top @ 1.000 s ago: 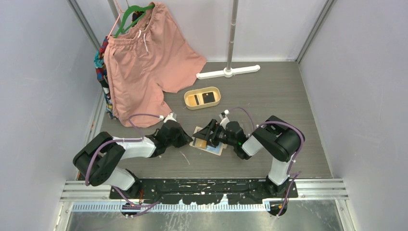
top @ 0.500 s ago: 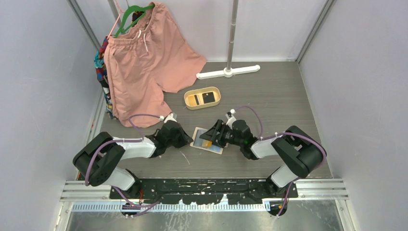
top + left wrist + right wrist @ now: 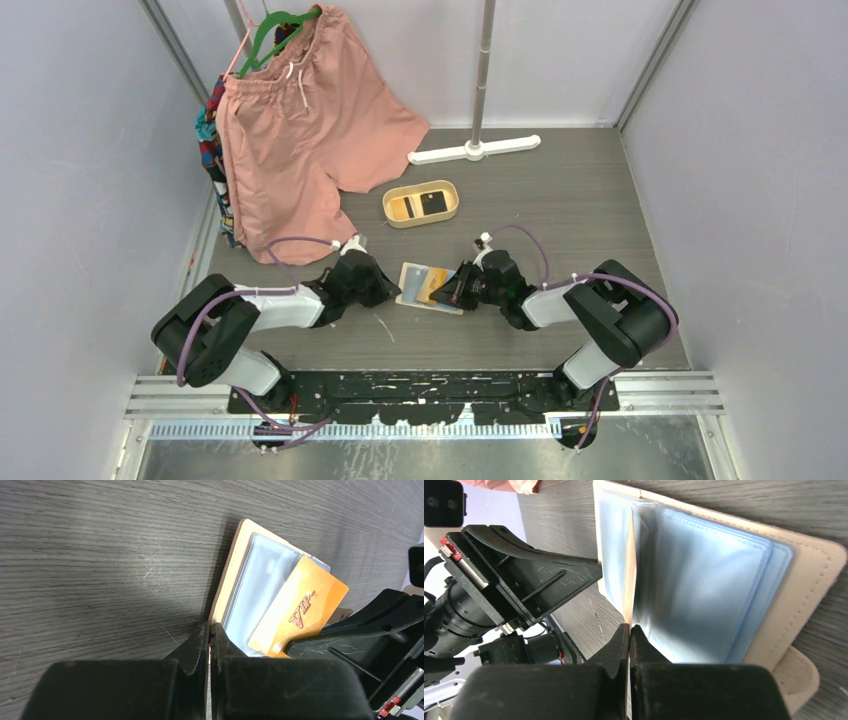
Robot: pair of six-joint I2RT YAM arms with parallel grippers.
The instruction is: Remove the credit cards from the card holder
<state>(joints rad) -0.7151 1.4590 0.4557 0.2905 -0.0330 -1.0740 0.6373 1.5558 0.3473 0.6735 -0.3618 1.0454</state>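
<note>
The beige card holder (image 3: 412, 282) lies open on the table, its clear blue-tinted sleeves (image 3: 704, 580) fanned up. My left gripper (image 3: 395, 291) is shut on the cover's left edge (image 3: 227, 585). An orange credit card (image 3: 300, 610) marked VIP sticks partly out of a sleeve. My right gripper (image 3: 629, 628) is shut on this card's near edge, and the right wrist view shows the card edge-on (image 3: 629, 580). The holder's snap tab (image 3: 799, 675) lies flat on the table. A black credit card (image 3: 434, 202) rests in the oval tan tray (image 3: 421, 220).
Pink shorts (image 3: 300, 120) hang on a green hanger at the back left, reaching the table. A white pole base (image 3: 475, 150) stands behind the tray. Enclosure walls close in left and right.
My right gripper was open over the holder; it has drawn back to the right and shut on the orange card. The left gripper has kept its hold on the cover.
</note>
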